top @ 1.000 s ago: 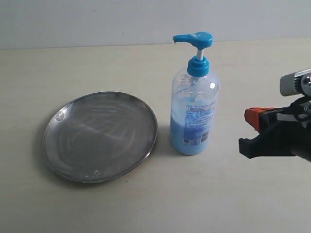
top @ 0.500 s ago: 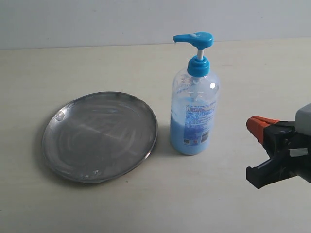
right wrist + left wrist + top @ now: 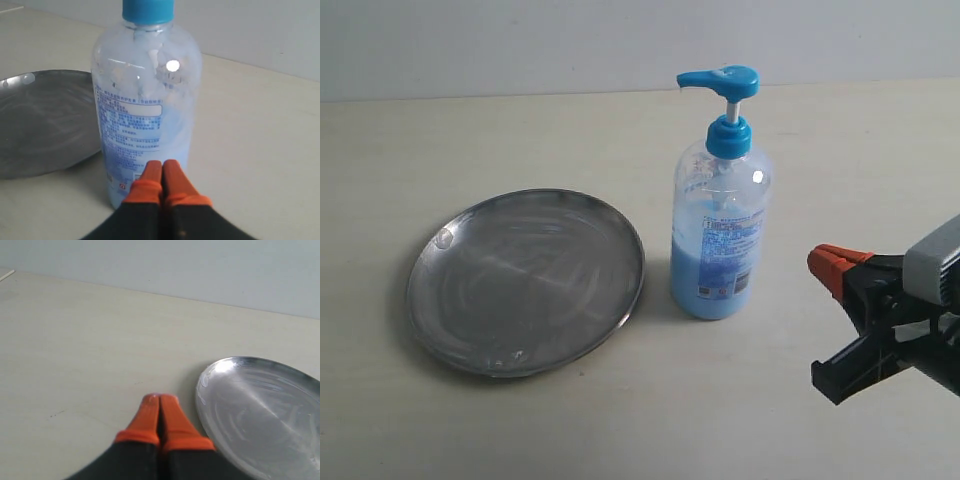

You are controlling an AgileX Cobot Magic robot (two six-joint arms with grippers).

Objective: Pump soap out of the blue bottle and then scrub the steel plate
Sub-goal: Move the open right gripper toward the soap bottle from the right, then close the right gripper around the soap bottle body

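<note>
On the pale table (image 3: 470, 140): both pincers clenched, nothing grasped

Nearest the right wrist camera, right gripper (image 3: 162, 175), orange tips pressed together and empty, just short of the blue bottle (image 3: 145, 100); not touching it. Beyond the tips, printed label (image 3: 132, 125) and blue collar (image 3: 148, 9) close up, then the steel plate (image 3: 40, 120) beside and past the bottle. Pump head cut off by the frame edge from this wrist.

Nearest the left wrist camera, left gripper (image 3: 159, 410), orange tips likewise clamped shut on nothing, well clear of the plate's rim. Bottle outside this view.

From the exterior camera alone, the whole layout. Right gripper at the near right edge, apart from the bottle. Bottle upright at centre, pump head (image 3: 720, 80) on top, light blue soap (image 3: 705, 285) filling roughly the lower half. Plate flat to the bottle's left, near but not touching, streaked and reflective. Left gripper outside this view. Farthest back, plain pale wall (image 3: 520, 40).
</note>
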